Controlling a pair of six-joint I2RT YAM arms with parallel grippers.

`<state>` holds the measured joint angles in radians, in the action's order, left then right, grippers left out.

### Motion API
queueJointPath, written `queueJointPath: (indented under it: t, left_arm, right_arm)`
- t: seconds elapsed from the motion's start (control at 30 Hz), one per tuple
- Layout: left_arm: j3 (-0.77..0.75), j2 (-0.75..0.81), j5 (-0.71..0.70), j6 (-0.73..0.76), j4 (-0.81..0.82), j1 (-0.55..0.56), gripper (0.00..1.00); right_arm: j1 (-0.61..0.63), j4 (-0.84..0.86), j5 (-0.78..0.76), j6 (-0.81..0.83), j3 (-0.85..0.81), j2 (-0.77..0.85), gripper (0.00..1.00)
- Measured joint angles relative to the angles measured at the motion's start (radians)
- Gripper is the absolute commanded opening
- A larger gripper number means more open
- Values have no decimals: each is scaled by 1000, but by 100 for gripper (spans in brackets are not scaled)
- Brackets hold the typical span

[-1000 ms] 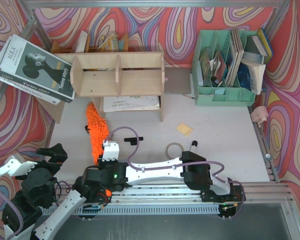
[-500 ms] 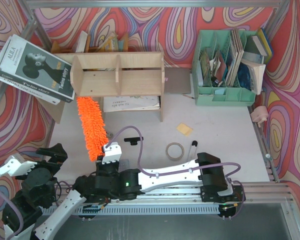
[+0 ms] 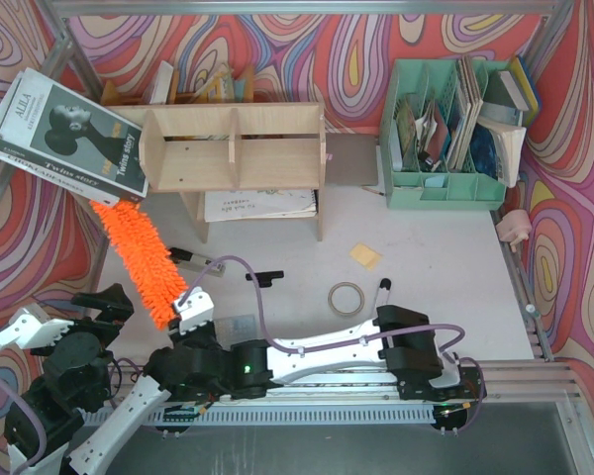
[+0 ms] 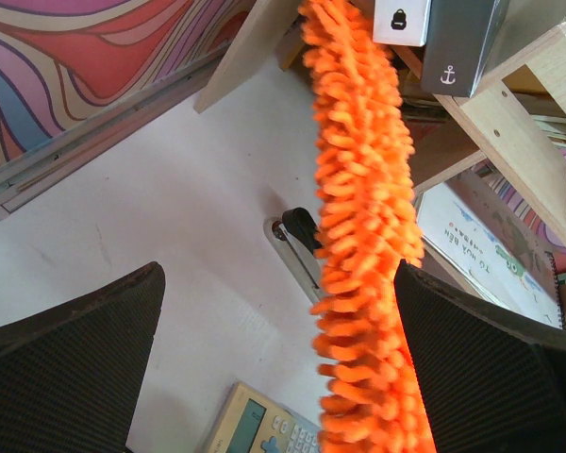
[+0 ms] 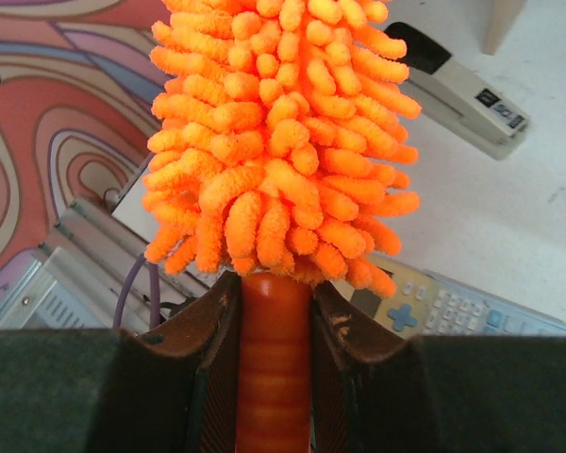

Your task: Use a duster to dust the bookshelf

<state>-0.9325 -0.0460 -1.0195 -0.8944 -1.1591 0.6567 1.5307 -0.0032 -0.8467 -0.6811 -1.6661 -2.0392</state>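
A: Where is the duster [image 3: 139, 259] held now?
B: Its orange handle is clamped between the fingers of the right end effector [image 5: 274, 302], at the near left of the bench [image 3: 436, 287]. The fluffy head is slanted far-left, above the stapler [image 4: 297, 255] and the calculator [image 4: 264, 429].
A: What has been changed in the last second?
B: The head has been swung leftward. A second ago it was pointed at the space beneath the bookshelf [image 3: 233, 148]. Now its tip is carried out past the shelf's left side panel, under the stack of books [image 3: 64, 134] overhanging there.
A: Is contact made?
B: That cannot be settled. The panel or the books are possibly being brushed, but the tip is hidden by the overhang.
A: And the left end effector [image 4: 278, 274]?
B: It is spread wide with nothing in it, parked at the near left.
A: What is implied for the task?
B: The sweep is judged to be only starting at the left end. The top board and compartments are yet to be wiped.
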Motion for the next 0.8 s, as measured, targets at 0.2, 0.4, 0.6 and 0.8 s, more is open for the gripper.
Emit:
queueJointPath:
  t: [0.2, 0.4, 0.6, 0.8]
  left_arm:
    - [0, 0, 0, 0, 0, 0, 98]
    - [0, 0, 0, 0, 0, 0, 98]
    - [0, 0, 0, 0, 0, 0, 98]
    - [0, 0, 0, 0, 0, 0, 98]
  right_arm:
    - [0, 24, 37, 60, -42, -54, 0]
    - [-13, -18, -18, -29, -25, -38, 0]
    - [-43, -62, -61, -86, -8, -26, 0]
    - [-52, -3, 19, -25, -19, -35, 0]
